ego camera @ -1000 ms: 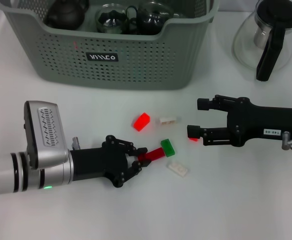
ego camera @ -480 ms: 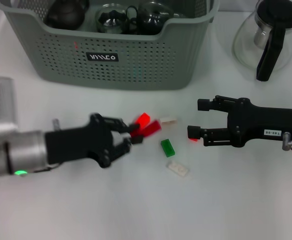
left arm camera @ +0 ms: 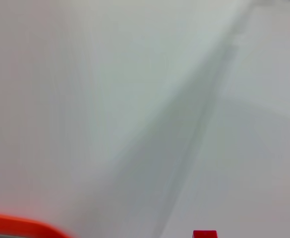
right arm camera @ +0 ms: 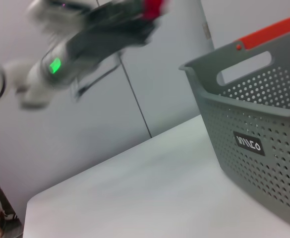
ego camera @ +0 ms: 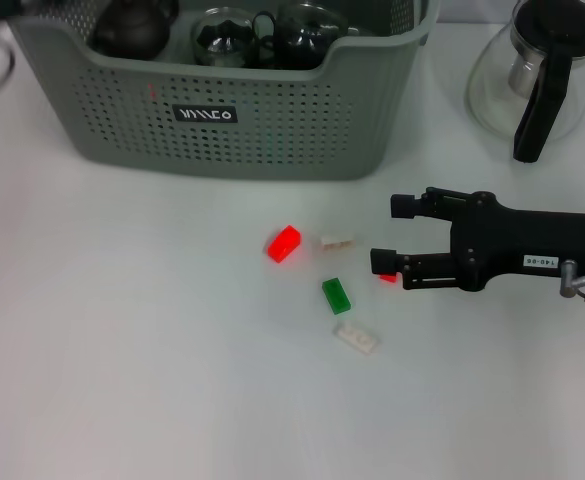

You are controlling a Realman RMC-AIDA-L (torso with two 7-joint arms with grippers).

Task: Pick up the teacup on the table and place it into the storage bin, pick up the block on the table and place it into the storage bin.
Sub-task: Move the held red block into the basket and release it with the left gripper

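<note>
The left pincer [right arm camera: 145, 15] was seen only in the right wrist view, raised well above the desk [ego camera: 122, 350] near the bin [ego camera: 242, 110]. It appeared to be closed on a held block [right arm camera: 153, 6], though blur hid the fingers themselves. The right pincer [ego camera: 390, 234] hung low over the desk with its jaws apart and nothing between them, and a red scrap [ego camera: 388, 277] lay just beside its lower finger. 4 more blocks lay on the desk in front of the bin: a red block [ego camera: 284, 243], a white block [ego camera: 336, 241], a green block [ego camera: 336, 296] and a clear block [ego camera: 356, 339]. Dark cups [ego camera: 222, 35] were already inside the bin, and a teapot [ego camera: 542, 70] stood apart on the right. The blocks were judged to be light, stiff and smooth plastic that could not be crushed but could easily be squirted out of a loose grip. Each was best taken across its 2 long flat sides, at mid-length, with the pincer brought down square to the desk.
</note>
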